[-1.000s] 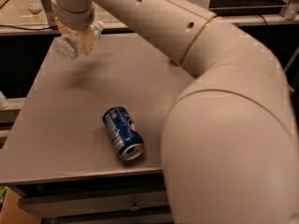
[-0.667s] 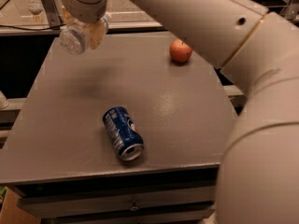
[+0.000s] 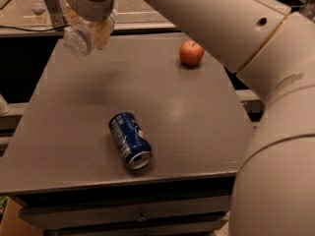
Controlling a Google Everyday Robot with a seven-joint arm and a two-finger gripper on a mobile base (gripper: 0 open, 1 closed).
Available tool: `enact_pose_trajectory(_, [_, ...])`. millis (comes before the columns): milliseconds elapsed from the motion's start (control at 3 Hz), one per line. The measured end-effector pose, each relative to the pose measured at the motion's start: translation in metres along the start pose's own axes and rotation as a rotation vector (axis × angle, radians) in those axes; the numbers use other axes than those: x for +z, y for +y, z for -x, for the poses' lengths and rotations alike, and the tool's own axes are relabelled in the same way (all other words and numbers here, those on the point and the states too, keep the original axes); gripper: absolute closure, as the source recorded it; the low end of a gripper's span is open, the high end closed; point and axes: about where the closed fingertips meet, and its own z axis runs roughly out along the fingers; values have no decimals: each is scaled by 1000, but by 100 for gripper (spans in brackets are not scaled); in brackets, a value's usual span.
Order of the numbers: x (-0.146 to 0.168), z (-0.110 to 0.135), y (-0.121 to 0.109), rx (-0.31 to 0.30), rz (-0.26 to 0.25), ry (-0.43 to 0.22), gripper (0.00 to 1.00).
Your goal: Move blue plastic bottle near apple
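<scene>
The robot arm (image 3: 275, 132) is seen as the largest form, a pale curve that fills the right side and runs along the top edge to the upper left. A second ago the right half of the table was covered by it. Since then it has been drawn back toward the right and upward, so that much more of the surface is exposed.

The grey table (image 3: 197, 122) is shown from above, with a dark drawer front (image 3: 123, 215) below its near edge. Its place in the view is unchanged.

A dark blue soda can (image 3: 129, 140) is lying on its side near the front middle of the table, its open end turned toward the near edge. No shift from its earlier spot is seen.

The gripper (image 3: 91, 31) is held above the far left corner of the table. It is closed around the blue plastic bottle (image 3: 76, 39), which is pinched between the yellowish fingers (image 3: 102, 33) and carried clear of the surface, tilted, with its lower end toward the left. Against the earlier frames, gripper and bottle have been moved only slightly rightward.

The apple (image 3: 191, 53) is resting on the far right part of the table, stem up, just beside the arm's underside. It was hidden by the arm a second ago and is now plainly uncovered, in the same place as shortly before. The bottle and the apple are kept well apart, with open table between them.
</scene>
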Motion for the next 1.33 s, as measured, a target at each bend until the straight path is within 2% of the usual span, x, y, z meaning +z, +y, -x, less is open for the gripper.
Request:
enact_pose_trajectory(667, [-70, -29, -7, -156, -52, 108, 100])
enact_pose_trajectory(1000, [-110, -54, 2, -179, -64, 208, 100])
enact_pose_trajectory(1333, [-153, -90, 26, -144, -73, 340, 100])
